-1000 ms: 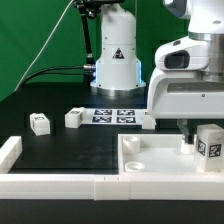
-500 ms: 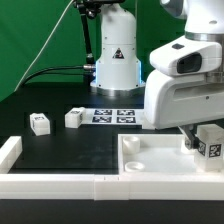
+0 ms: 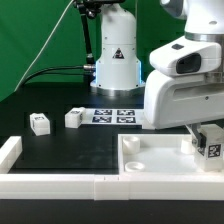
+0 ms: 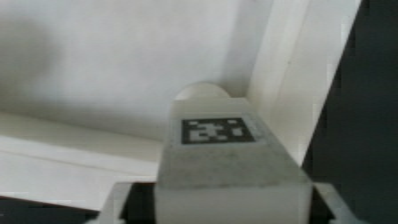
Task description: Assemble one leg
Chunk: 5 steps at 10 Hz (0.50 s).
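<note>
My gripper (image 3: 205, 138) is shut on a white leg block with a marker tag (image 3: 210, 143), holding it as it stands in the right corner of the large flat white panel (image 3: 150, 155). In the wrist view the held leg (image 4: 221, 150) fills the frame between the two fingers (image 4: 125, 205), its tip over the white panel (image 4: 107, 80). Two more legs lie on the black table at the exterior view's left: one (image 3: 39, 123) and another (image 3: 74, 118).
The marker board (image 3: 112, 115) lies behind the panel in front of the robot base (image 3: 115, 62). A white rail (image 3: 60, 182) runs along the front edge, with a short white piece (image 3: 9, 150) at the left. Another small white part (image 3: 146, 122) shows by the marker board.
The gripper has closed on the leg, which has stayed in its place on the panel; since half a second ago it is almost still.
</note>
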Each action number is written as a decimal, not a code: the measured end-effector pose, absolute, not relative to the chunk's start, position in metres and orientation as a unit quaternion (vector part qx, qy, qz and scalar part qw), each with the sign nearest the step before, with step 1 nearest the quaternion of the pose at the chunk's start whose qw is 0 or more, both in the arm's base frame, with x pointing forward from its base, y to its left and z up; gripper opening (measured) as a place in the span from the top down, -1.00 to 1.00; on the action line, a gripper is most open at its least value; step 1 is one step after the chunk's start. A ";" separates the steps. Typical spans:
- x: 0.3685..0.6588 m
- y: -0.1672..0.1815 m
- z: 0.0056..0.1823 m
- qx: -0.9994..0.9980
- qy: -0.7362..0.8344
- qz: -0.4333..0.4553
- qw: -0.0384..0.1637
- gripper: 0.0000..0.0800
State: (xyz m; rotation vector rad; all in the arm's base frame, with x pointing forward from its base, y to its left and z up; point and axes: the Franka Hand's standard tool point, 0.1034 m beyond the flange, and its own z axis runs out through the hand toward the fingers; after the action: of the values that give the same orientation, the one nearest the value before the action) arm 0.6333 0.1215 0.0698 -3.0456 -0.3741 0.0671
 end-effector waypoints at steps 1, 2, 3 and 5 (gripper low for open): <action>0.633 0.121 0.070 -0.992 -0.118 0.022 0.036 0.27; 0.634 0.118 0.070 -0.998 -0.049 0.024 0.037 0.27; 0.634 0.117 0.069 -0.998 0.042 0.028 0.036 0.27; 0.634 0.118 0.069 -0.985 0.164 0.032 0.033 0.27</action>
State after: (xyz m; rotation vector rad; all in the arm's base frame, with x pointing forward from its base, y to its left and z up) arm 0.6338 0.1181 0.0695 -3.0329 0.5036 0.0972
